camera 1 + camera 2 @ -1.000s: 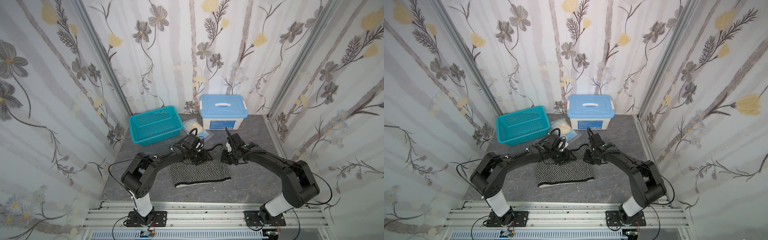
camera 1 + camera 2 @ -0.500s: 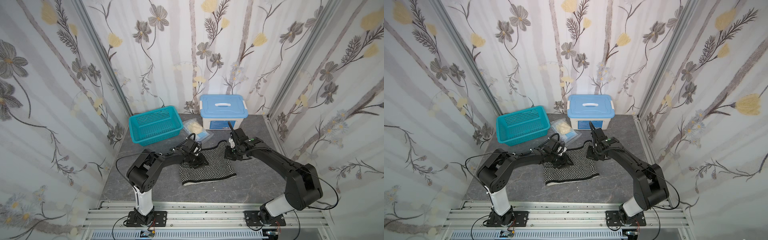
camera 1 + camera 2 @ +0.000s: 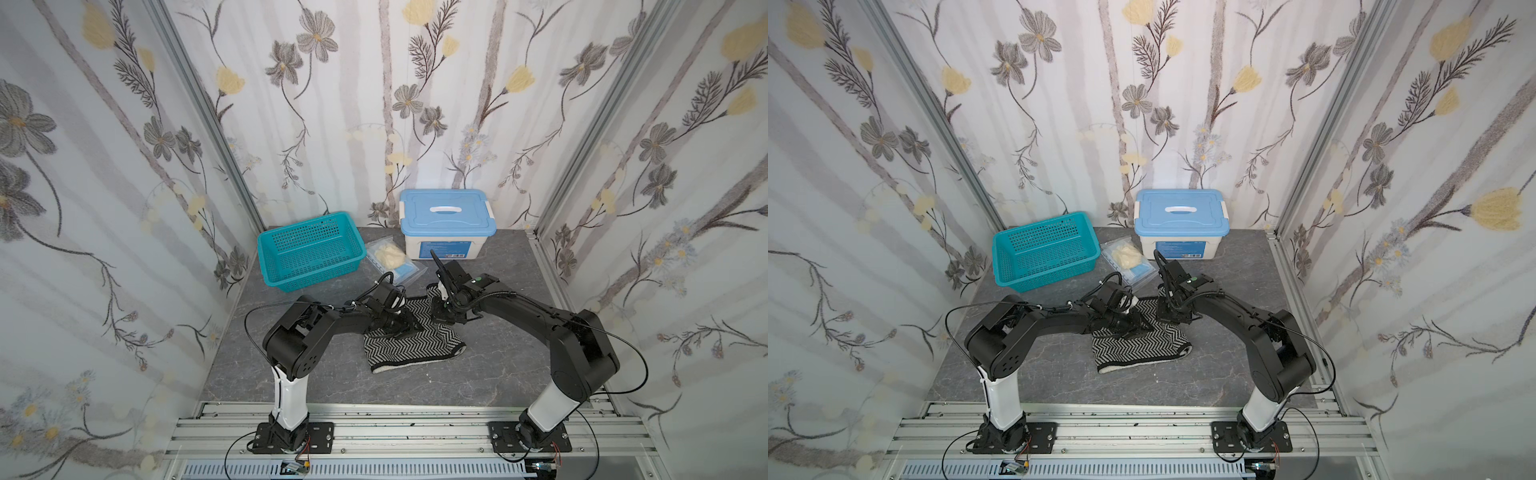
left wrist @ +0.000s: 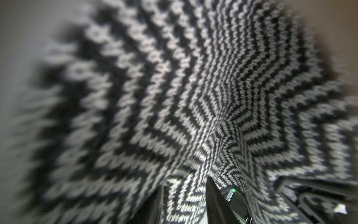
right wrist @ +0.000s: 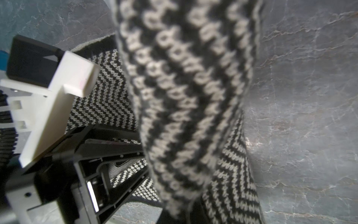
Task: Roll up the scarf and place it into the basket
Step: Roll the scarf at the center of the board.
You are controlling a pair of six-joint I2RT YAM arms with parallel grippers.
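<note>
While both arms reach to the middle of the grey table, the scarf lies there as a folded black-and-white zigzag pad, well apart from the teal basket at the far left corner. In both top views the left gripper sits low on the scarf's far part, and the right gripper sits just beside it at the scarf's far right corner. A clear bag and a white box with a blue lid stand behind them. From this height you cannot tell how wide either pair of jaws stands. The basket holds nothing, and the scarf is wholly outside it.

From the left wrist, knit cloth fills nearly the whole frame. It is drawn into a ridge that runs down between two dark fingers. The left gripper is partly closed, pinching this fold of scarf between them.

From the right wrist, a thick blurred band of scarf rises from the table towards the lens. It hides the right gripper's own fingers. The jaws are clamped fully together, and the lifted band suggests they grasp the scarf's edge. Beside it, the left gripper's dark fingers rest on flat cloth.
</note>
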